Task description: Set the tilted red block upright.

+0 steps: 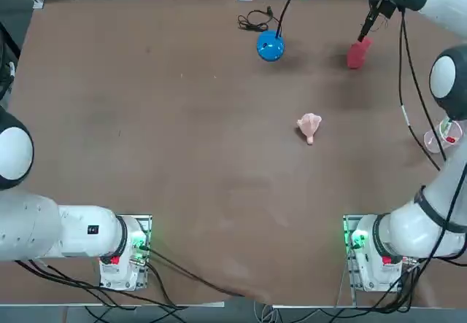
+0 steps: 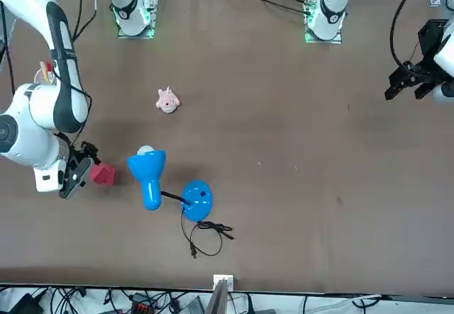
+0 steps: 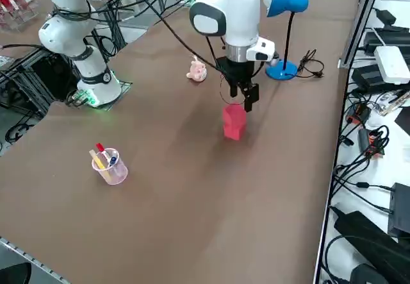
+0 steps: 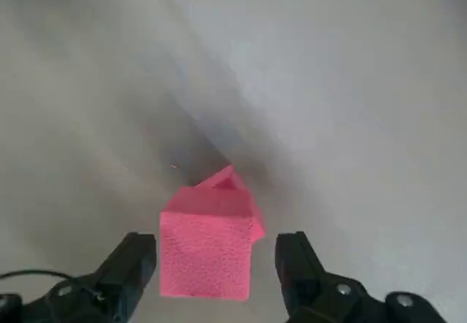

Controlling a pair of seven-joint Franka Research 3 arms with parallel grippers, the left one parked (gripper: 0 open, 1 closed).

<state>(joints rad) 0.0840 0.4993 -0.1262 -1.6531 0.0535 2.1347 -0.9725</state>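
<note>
The red block (image 3: 234, 122) stands on the brown table at the far right, taller than wide in the right side view; it also shows as the red block (image 1: 357, 53) from overhead and the red block (image 2: 102, 175) from the front. My right gripper (image 3: 245, 98) hangs just over its top, pointing down. In the wrist view the right gripper (image 4: 215, 248) is open, and its two black fingers (image 4: 135, 261) flank the block (image 4: 208, 243) with a gap on each side. Nothing is held.
A blue desk lamp (image 1: 270, 46) with its black cable stands to the block's left. A pale pink lumpy toy (image 1: 309, 126) lies nearer the middle of the table. A clear cup with pens (image 3: 109, 165) sits by the right edge, near the right arm.
</note>
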